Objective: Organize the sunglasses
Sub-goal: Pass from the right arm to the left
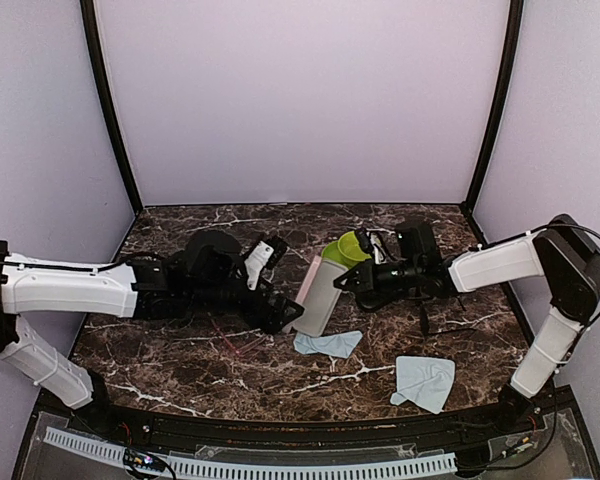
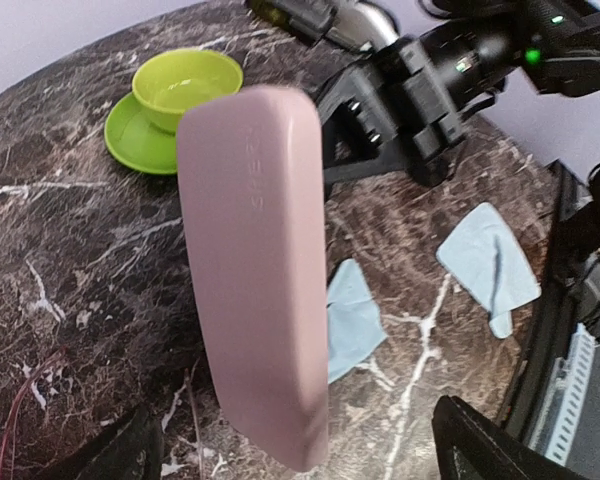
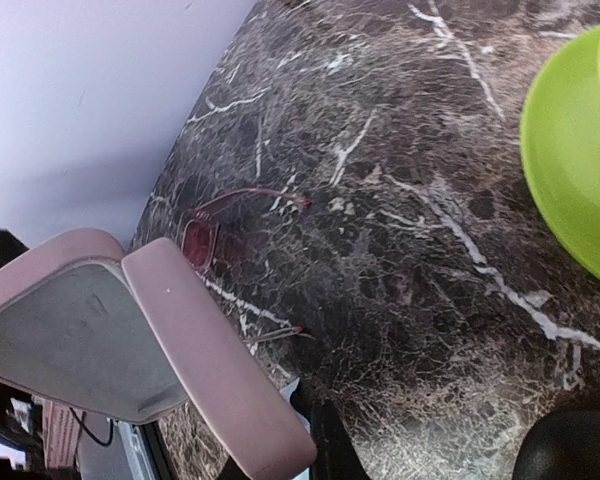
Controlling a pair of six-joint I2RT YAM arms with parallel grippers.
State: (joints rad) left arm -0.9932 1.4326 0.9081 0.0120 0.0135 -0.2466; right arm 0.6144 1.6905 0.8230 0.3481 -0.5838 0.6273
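Red-pink sunglasses (image 3: pixel 196 240) on marble table (image 3: pixel 400 150), near open pink case (image 3: pixel 215 375) edge

Red-pink sunglasses (image 3: pixel 195 240), dusty-pink case (image 2: pixel 255 270), lime-green cup (image 2: pixel 185 85), pale-blue cloths (image 1: pixel 425 382), dark white-veined marble table (image 1: pixel 180 370).

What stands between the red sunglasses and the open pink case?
Nothing on the tabletop: the red sunglasses lie on bare marble beside the pink case. The open left pincer hangs above that gap.

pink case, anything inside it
Open pink case: the grey lining that shows is bare; the lid covers the rest. The red-pink sunglasses lie on the table beyond it.
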